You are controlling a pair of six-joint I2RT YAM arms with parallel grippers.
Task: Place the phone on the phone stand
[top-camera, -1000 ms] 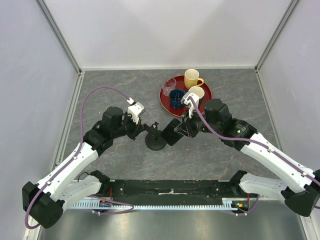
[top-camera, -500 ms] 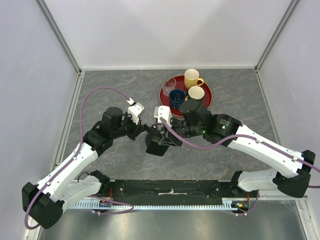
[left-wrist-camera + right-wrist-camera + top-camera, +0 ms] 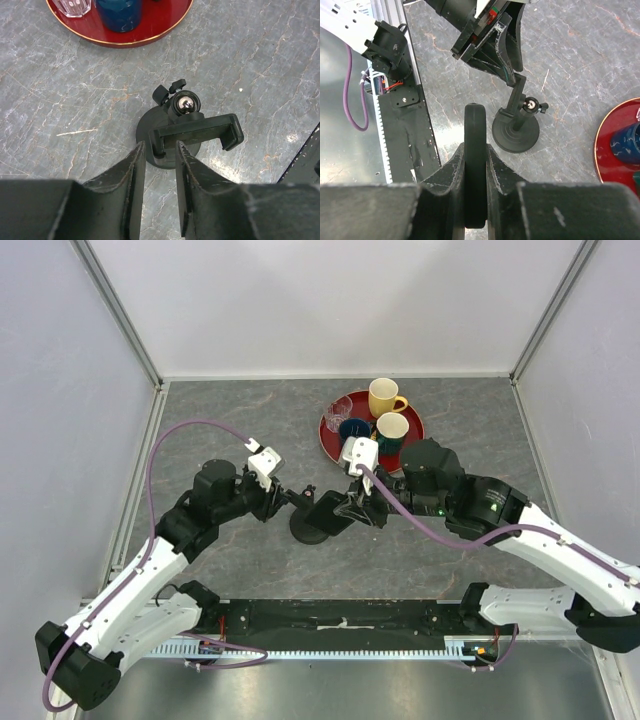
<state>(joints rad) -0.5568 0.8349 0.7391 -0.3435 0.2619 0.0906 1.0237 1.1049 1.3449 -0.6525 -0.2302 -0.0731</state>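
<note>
The phone stand (image 3: 303, 531) stands on the grey table left of the red tray; its disc base, ball joint and cradle (image 3: 197, 131) show in the left wrist view. My left gripper (image 3: 293, 498) is part open at the left end of the cradle (image 3: 160, 150). My right gripper (image 3: 352, 508) is shut on the phone (image 3: 328, 510) and holds it tilted just right of and above the stand. In the right wrist view the phone (image 3: 475, 165) stands edge-on between my fingers, with the stand's base (image 3: 516, 134) just beyond it to the right.
A round red tray (image 3: 418, 426) behind the stand holds a yellow mug (image 3: 383, 397), a cream mug (image 3: 392, 427), a blue cup (image 3: 352, 429) and a clear glass (image 3: 339, 407). The tray rim (image 3: 150, 39) lies just beyond the stand. The metal rail (image 3: 402, 125) runs along the near edge.
My right arm swung the phone left over the stand, then drew it back a little to the right. My left gripper stayed at the stand's cradle.
</note>
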